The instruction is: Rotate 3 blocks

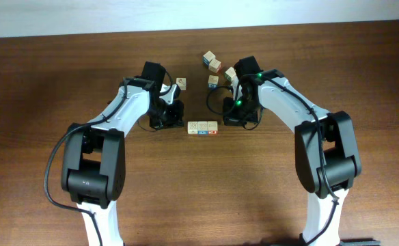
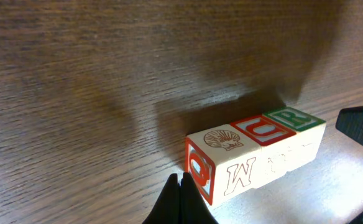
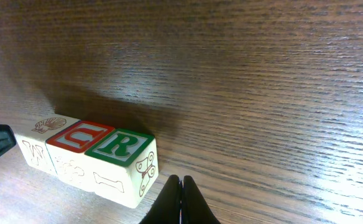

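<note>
Dark wooden table (image 1: 49,82) from above: left gripper (image 2: 180,186), fingers pressed together and empty, sits just left of three blocks (image 1: 203,127) touching in a row; right gripper (image 3: 181,186), likewise closed and empty, sits just right.

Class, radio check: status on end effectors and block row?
Left end effector shut, empty. Right end effector shut, empty. Three blocks in touching row between them. Nothing blocking.
</note>
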You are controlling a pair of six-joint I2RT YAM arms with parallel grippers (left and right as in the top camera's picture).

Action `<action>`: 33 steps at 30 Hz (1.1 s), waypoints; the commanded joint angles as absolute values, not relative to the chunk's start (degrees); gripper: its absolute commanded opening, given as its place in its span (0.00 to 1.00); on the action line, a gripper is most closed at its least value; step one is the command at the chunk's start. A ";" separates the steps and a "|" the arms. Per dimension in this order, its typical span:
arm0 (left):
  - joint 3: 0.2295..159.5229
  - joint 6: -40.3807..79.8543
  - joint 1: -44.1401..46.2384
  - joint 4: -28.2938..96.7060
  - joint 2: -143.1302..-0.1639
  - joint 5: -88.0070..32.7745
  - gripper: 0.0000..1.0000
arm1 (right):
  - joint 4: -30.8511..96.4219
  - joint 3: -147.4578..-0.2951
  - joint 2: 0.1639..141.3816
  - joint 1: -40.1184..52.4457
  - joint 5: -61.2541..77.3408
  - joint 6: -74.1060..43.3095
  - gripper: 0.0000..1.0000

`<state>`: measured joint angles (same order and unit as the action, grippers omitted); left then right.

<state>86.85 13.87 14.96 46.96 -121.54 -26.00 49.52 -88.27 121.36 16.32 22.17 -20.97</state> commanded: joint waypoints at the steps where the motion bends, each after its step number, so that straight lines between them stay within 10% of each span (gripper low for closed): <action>1: 86.80 15.00 15.57 46.50 -121.93 -25.06 0.00 | 49.34 -87.74 122.19 16.95 22.28 -20.60 0.04; 33: 84.29 13.65 16.10 44.23 -121.91 -28.45 0.00 | 50.37 -87.74 122.19 17.26 22.28 -21.56 0.04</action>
